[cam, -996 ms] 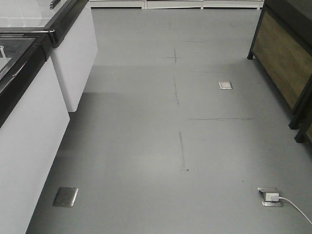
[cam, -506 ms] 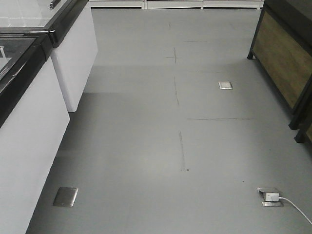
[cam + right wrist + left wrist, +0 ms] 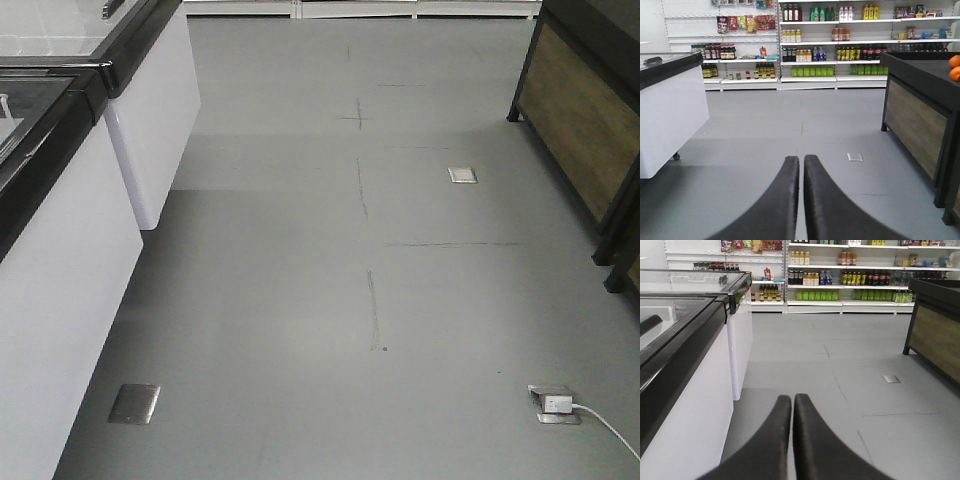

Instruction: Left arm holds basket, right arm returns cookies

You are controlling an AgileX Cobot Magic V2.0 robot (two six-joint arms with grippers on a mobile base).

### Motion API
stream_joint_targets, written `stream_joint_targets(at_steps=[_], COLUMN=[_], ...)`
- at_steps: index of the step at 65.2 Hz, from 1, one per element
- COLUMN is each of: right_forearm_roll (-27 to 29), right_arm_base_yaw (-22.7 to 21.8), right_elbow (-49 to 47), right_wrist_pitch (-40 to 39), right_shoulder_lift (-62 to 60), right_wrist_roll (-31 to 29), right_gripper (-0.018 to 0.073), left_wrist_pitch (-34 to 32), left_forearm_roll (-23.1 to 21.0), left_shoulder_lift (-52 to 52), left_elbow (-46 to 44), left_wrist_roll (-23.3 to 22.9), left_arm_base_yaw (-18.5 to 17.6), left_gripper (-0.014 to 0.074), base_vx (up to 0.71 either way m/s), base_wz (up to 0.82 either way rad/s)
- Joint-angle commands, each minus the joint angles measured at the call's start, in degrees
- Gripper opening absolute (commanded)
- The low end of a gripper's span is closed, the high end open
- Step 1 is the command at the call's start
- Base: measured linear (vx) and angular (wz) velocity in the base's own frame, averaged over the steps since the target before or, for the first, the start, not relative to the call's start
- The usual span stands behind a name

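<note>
The basket and the cookies are out of view in every frame. My left gripper (image 3: pixel 792 399) is shut with nothing between its black fingers, held level above the grey floor and pointing down the aisle. My right gripper (image 3: pixel 801 160) is likewise shut and holds nothing, aimed at the far shelves. Neither arm shows in the front view, which takes in the floor, the freezers on the left and the display stands on the right.
A white chest freezer (image 3: pixel 60 250) with a black rim runs along the left, also seen as the freezer (image 3: pixel 695 355). A dark wooden display stand (image 3: pixel 585 120) is on the right, with oranges (image 3: pixel 955 67) on top. Drink shelves (image 3: pixel 850 275) line the far wall. A floor socket with white plug (image 3: pixel 553 403) lies front right.
The floor marks and socket plates have stayed in the same spots across the frames, so the base has not moved along the aisle.
</note>
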Motion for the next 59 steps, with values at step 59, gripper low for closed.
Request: stream_joint_targets(at_steps=[59], right_forearm_roll=[-0.5], right_arm_base_yaw=[-0.1], right_elbow=[1.0], right_wrist_pitch=[-4.2], right_shoulder_lift=[-0.7], right_wrist_roll=[-0.6], right_gripper=[-0.0011], left_wrist_pitch=[-5.6], left_forearm_roll=[0.0], left_shoulder_lift=[-1.0], left_elbow=[-2.1], left_wrist_roll=[1.8], left_arm_base_yaw=[0.0], left_gripper=[-0.0006], base_vx=[0.0], base_wz=[0.0])
